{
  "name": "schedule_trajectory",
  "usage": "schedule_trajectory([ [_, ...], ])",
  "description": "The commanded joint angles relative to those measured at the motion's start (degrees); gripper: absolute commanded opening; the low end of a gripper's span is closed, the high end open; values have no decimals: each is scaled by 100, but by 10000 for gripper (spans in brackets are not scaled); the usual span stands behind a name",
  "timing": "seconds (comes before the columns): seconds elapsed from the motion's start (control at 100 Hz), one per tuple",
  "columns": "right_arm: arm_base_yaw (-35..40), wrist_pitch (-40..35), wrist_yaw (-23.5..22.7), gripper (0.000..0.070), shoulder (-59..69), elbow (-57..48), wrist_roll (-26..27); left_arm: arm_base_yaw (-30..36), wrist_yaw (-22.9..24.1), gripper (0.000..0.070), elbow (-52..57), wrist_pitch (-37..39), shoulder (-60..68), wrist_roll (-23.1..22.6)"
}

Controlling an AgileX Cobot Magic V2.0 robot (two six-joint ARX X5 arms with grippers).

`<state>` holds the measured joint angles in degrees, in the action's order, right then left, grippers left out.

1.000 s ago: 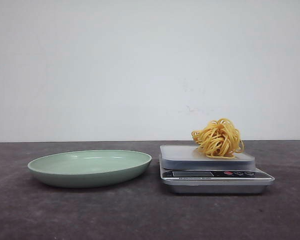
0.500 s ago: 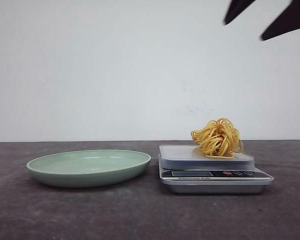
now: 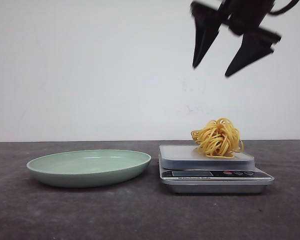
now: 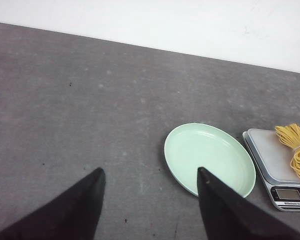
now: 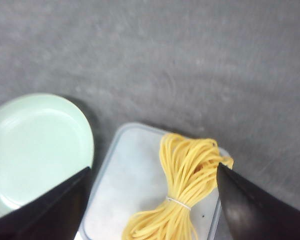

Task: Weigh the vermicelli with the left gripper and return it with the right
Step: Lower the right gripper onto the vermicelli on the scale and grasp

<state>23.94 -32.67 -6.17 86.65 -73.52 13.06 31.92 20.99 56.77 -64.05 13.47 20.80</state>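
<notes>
The vermicelli (image 3: 218,138), a nest of thin yellow strands, rests on the platform of a grey kitchen scale (image 3: 185,155). It also shows in the right wrist view (image 5: 185,190) and in the left wrist view (image 4: 296,150). My right gripper (image 3: 212,70) is open and empty, high above the vermicelli, fingers pointing down; in its wrist view (image 5: 152,172) the fingers straddle the scale. My left gripper (image 4: 149,172) is open and empty, high over the bare table to the left of the pale green plate (image 4: 190,150). The plate is empty.
The pale green plate (image 3: 50,167) stands left of the scale on the dark grey table, also in the right wrist view (image 5: 20,130). The scale's display and buttons (image 3: 215,174) face front. A white wall stands behind.
My right gripper has come down from the upper right corner into full view, now over the vermicelli. One second ago it was only partly in view. The vermicelli, scale and plate have not moved.
</notes>
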Motion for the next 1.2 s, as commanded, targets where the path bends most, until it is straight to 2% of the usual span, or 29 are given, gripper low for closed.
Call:
schedule_trajectory([
  [0.0,24,-35,7,483,306,-133,199,24,-4,350,59,59,-13,28],
  [0.32,24,-227,20,483,1211,-133,420,24,-7,350,59,52,-13,28],
  [0.62,20,-409,44,477,1375,-133,577,24,-4,350,59,11,-13,28],
  [0.83,20,-566,39,319,1375,-133,649,24,-4,350,59,11,-13,28],
  [1.03,31,-592,28,295,1375,-133,796,24,-4,350,59,-76,-13,28],
  [1.14,28,-577,39,162,1377,-133,841,22,-4,350,59,-76,-13,28],
  [1.19,28,-573,44,131,1377,-133,844,24,-4,350,59,-76,-13,31],
])
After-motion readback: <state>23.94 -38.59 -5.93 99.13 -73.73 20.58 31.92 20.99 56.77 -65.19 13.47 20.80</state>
